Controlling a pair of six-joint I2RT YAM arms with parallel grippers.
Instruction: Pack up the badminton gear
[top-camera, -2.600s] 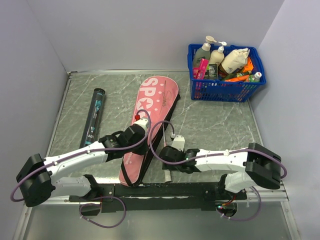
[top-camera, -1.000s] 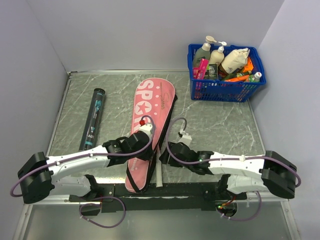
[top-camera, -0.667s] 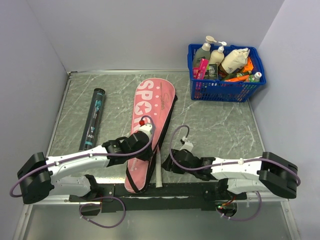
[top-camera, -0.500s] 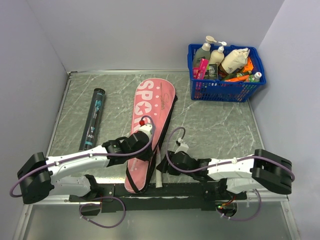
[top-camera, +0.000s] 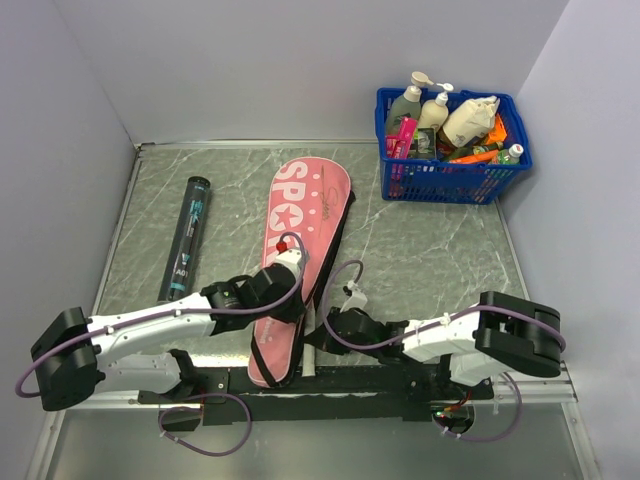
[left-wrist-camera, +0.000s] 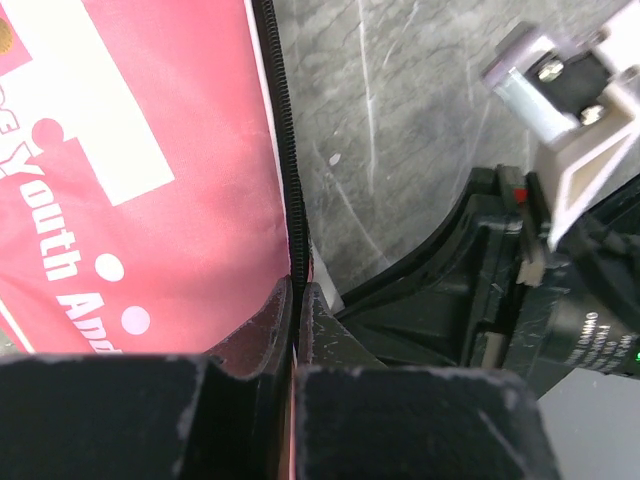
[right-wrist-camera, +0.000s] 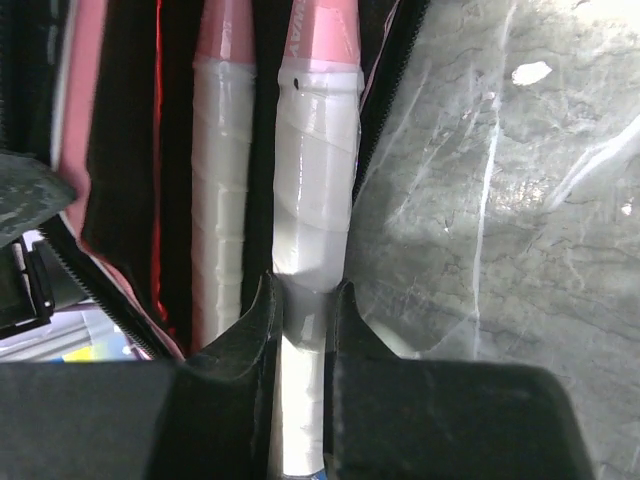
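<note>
The right pincer (right-wrist-camera: 303, 310) pinches the racket handle (right-wrist-camera: 318, 200); slide it left into the cover (left-wrist-camera: 150, 150); the left pincer (left-wrist-camera: 293, 310) clamps its zip edge.

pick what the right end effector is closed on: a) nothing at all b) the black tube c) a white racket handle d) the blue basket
c: in the right wrist view the right end effector has a finger pressed on each side of the white handle that sticks out of the open end of the cover.
</note>
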